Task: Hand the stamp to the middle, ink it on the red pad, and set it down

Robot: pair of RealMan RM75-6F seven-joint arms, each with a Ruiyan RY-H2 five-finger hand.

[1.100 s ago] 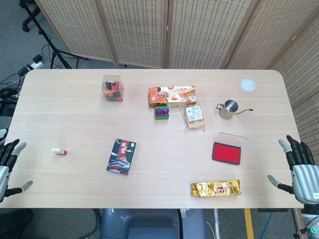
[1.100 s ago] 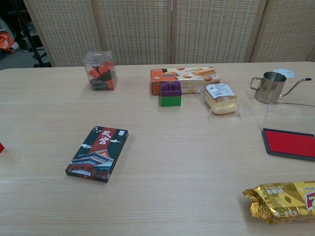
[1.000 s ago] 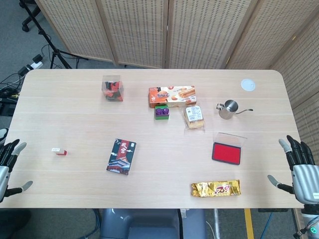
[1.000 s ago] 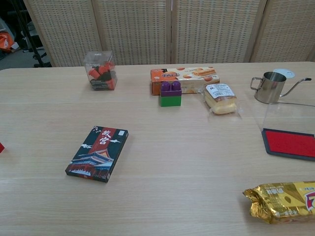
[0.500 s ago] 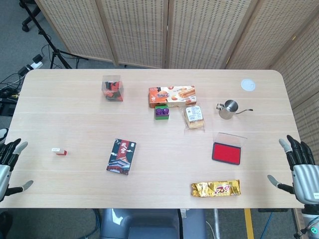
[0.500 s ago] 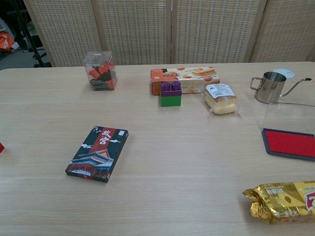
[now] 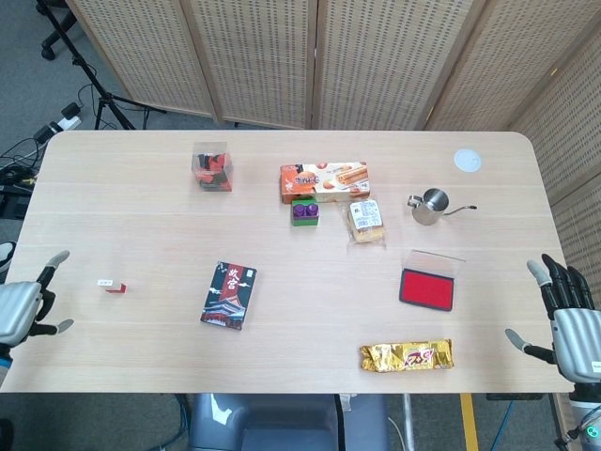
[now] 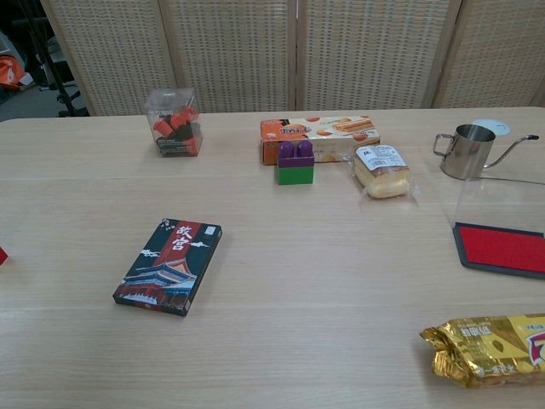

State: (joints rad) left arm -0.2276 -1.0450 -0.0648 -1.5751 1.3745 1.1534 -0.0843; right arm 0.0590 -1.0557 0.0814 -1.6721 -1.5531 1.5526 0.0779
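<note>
The small red and white stamp [image 7: 113, 286] lies on the table near its left edge; in the chest view only a red sliver of the stamp [image 8: 2, 255] shows at the left border. The red ink pad [image 7: 427, 287] sits open at the right, its clear lid raised behind it, and appears as the red ink pad [image 8: 502, 249] in the chest view. My left hand [image 7: 23, 308] hovers at the table's left edge, left of the stamp, fingers apart and holding nothing. My right hand [image 7: 565, 318] stays off the right edge, fingers spread and empty.
A dark card box [image 7: 229, 295] lies between stamp and pad. A gold snack bag [image 7: 407, 356] sits in front of the pad. Further back are a biscuit box [image 7: 323, 181], a purple and green block [image 7: 303, 211], a wrapped cake [image 7: 365, 220], a steel pitcher [image 7: 430, 206] and a clear box [image 7: 212, 166].
My left hand has lowered and turned inward toward the table's left edge, closer to the stamp. The right hand and all objects stay where they were.
</note>
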